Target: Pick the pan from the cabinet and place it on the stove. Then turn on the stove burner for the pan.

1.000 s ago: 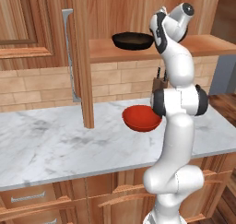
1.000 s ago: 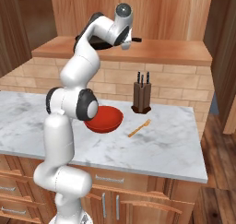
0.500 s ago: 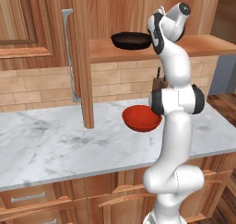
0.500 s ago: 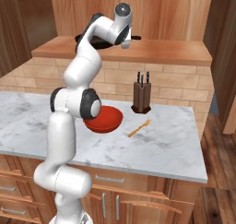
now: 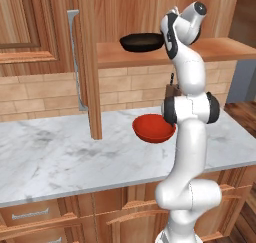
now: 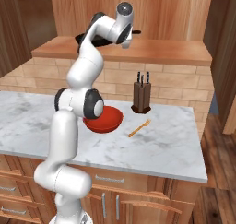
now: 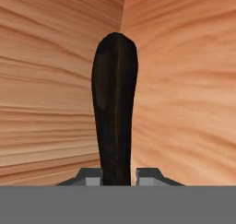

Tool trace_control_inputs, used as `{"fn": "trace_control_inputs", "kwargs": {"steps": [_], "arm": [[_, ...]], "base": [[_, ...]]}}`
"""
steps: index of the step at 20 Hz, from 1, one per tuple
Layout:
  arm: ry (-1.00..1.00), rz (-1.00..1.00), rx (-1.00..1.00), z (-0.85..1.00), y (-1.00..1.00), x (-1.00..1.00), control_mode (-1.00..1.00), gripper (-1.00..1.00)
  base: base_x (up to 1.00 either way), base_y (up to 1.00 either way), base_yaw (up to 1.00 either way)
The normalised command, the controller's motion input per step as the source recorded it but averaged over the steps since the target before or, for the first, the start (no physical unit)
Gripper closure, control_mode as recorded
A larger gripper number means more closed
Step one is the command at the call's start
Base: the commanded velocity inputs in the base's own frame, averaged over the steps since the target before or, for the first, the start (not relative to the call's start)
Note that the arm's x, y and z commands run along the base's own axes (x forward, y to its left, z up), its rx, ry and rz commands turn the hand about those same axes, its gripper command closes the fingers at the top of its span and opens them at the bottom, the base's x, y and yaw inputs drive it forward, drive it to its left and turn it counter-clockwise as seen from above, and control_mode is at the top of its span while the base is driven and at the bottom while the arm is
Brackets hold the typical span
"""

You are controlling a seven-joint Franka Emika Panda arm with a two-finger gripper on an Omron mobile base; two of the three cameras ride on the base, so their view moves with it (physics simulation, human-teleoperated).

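The dark pan [image 5: 141,41] is just above the shelf [image 5: 210,49] of the open wooden cabinet, whose door [image 5: 86,62] stands edge-on with its silver bar handle [image 5: 74,62]. My gripper [image 5: 167,34] reaches in from the right at the pan's handle end. In the hand view the long black handle [image 7: 115,108] runs straight up between my fingertips [image 7: 94,176], and my gripper [image 7: 118,176] is shut on it. From the right base, my arm hides most of the pan [image 6: 83,36]. The stove is out of view.
A red bowl [image 5: 154,128] sits on the marble counter [image 5: 60,157] right in front of my arm. A knife block [image 6: 141,97] and a wooden utensil [image 6: 138,127] lie to the right. A closed cabinet door [image 5: 25,27] is at the left.
The pan has edged slightly upward with my hand, which shifted a little to the left. The rest of the scene is the same.
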Motion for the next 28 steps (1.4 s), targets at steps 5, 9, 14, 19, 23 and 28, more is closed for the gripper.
{"fn": "trace_control_inputs", "kwargs": {"steps": [5, 9, 14, 19, 23, 28], "arm": [[-0.08, 0.0, 0.07, -0.11, 0.0, 0.01, -1.0, 1.0], [-0.26, 0.0, 0.14, -0.18, 0.0, -0.2, -1.0, 1.0], [-0.32, 0.0, 0.13, -0.29, 0.0, -0.36, -1.0, 1.0], [-0.39, 0.0, 0.08, -0.36, 0.0, -0.67, -1.0, 1.0], [-0.28, 0.0, 0.0, -0.01, 0.0, -0.75, -1.0, 1.0], [-0.15, -0.04, 0.0, 0.04, 0.0, -0.79, -1.0, 1.0]], "base": [[0.0, 0.0, 0.0], [0.0, 0.0, 0.0], [0.0, 0.0, 0.0], [0.0, 0.0, 0.0], [0.0, 0.0, 0.0], [0.0, 0.0, 0.0]]}}
